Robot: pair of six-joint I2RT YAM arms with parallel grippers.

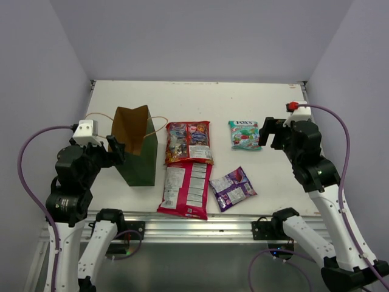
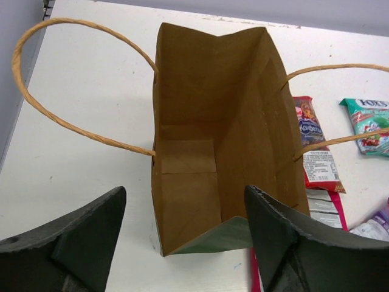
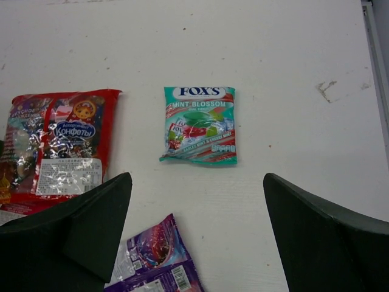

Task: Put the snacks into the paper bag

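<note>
Standing upright on the left of the desk (image 1: 182, 100): paper bag (image 1: 135, 146), mouth open. Left pincer (image 2: 183, 191) hovers at its near rim, fingers spread, holding nothing. Right pincer (image 3: 197, 177), also spread and unloaded, hangs just right of the teal packet (image 3: 199, 125). Red candy bag (image 1: 189, 142), red-and-white packet (image 1: 185, 188) and purple packet (image 1: 233, 188) lie flat between.

White table (image 1: 200, 100) being enclosed on three sides by plain pale lavender walls: back wall (image 1: 200, 36), left wall (image 1: 36, 73), right wall (image 1: 358, 61). Tabletop being lit softly and evenly. Small dark scuff (image 3: 325, 90) being shown on tabletop near right edge. Near edge being bordered by aluminium rail (image 1: 200, 222). Grey floor (image 1: 200, 267) being glimpsed below rail.
</note>
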